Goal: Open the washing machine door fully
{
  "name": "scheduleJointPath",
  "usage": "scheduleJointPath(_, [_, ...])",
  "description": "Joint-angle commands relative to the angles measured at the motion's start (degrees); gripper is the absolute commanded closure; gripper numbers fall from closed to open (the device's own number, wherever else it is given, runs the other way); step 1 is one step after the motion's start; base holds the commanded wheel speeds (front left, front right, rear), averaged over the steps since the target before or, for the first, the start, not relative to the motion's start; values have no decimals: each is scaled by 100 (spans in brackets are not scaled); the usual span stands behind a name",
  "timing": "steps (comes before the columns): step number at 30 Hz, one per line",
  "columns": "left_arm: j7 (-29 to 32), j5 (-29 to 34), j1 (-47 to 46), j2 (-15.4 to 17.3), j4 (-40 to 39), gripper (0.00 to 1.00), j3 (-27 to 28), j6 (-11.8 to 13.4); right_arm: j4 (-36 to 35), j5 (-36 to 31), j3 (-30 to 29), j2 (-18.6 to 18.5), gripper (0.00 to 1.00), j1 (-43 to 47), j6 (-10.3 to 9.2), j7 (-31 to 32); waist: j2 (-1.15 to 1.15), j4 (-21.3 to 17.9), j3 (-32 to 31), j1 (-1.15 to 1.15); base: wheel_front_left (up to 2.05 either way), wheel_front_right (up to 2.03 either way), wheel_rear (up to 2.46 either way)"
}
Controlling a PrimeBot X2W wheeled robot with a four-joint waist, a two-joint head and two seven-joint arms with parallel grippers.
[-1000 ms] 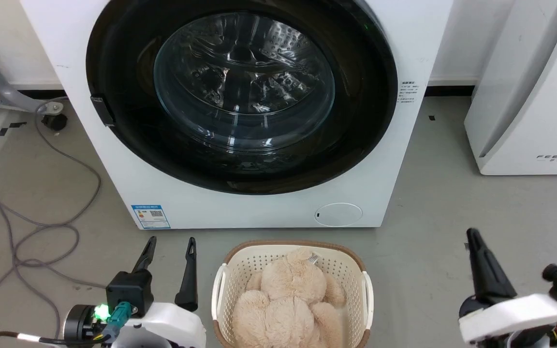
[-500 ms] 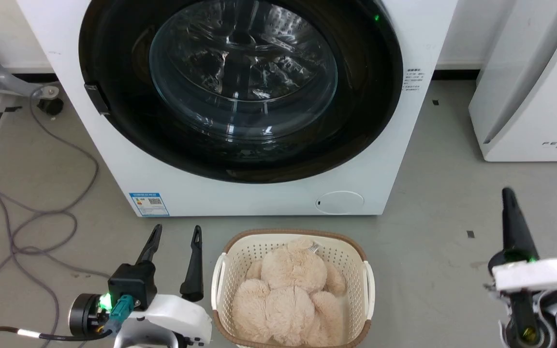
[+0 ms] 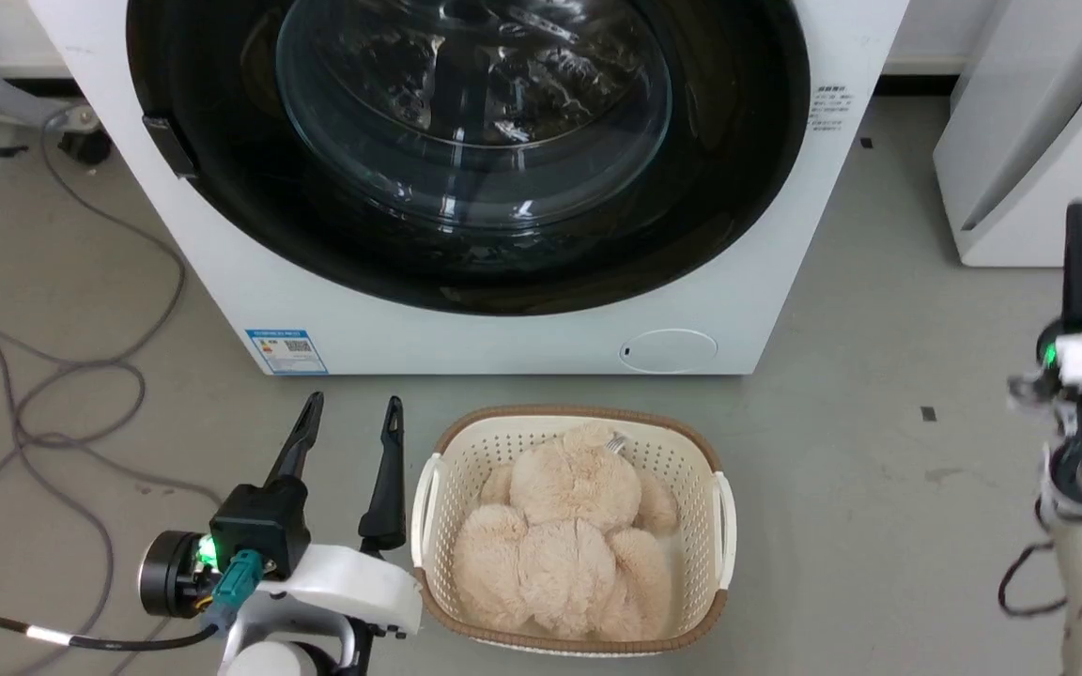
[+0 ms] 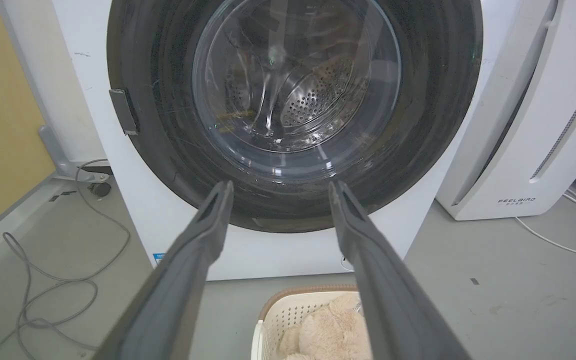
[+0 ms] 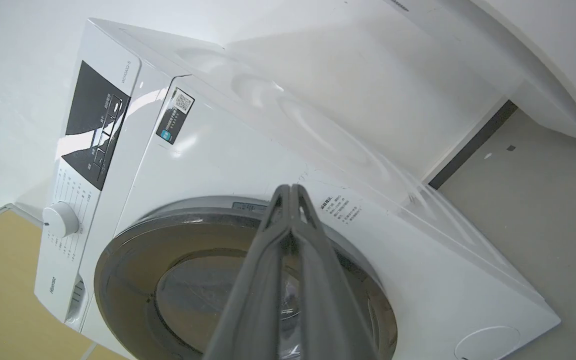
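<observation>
- Approaching the washer (image 3: 503, 347): its door (image 3: 738, 141) lies shut, flush with the white front. Neither gripper touches it, so the opening has probably not begun.
- Door: a glossy black ring around a bulging glass window, nearly as wide as the washer and well apart from both grippers.
- Basket (image 3: 719, 507) holding a plush toy (image 3: 569, 545): on the floor just before the washer, between the arms. It could obstruct a low swing.
- Right gripper (image 3: 1079, 225): raised at the far right, forearm upright. Its fingers are pressed together and empty, and in the wrist view they point at the door's rim.
- Left gripper (image 3: 355, 402): low, just beside the basket, with fingers spread and empty, aimed at the door's lower part.
- Grey tab (image 3: 170, 145) on the door's left edge: hinge or catch, cannot tell which.
- Next move, as judged: reach the door's free edge, hook it, and pull outward.
</observation>
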Motion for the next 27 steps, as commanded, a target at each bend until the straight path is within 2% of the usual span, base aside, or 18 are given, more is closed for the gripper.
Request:
scheduleJointPath(1, [-58,-38,-106,5,-16,0,-12,31,154,260,44,-93,100,-270,4,-24,0,8,52,0,0,0,0])
scheduleJointPath(8, [-142,-63,-237,6,-66,0,-62,24,919,1080,477,-486,100,-1320,4,178,0,16,282,0,0,0,0])
scheduleJointPath(17, [-250,-104,-433,6,-102,0,-147,11,1932,1939,1301,-858,100,-2679,5,950,0,33,581,0,0,0,0])
scheduleJointPath(27, [-370,-142,-613,6,-126,0,-222,-11,3102,2596,2278,-906,100,-4163,5,1997,0,38,900,0,0,0,0])
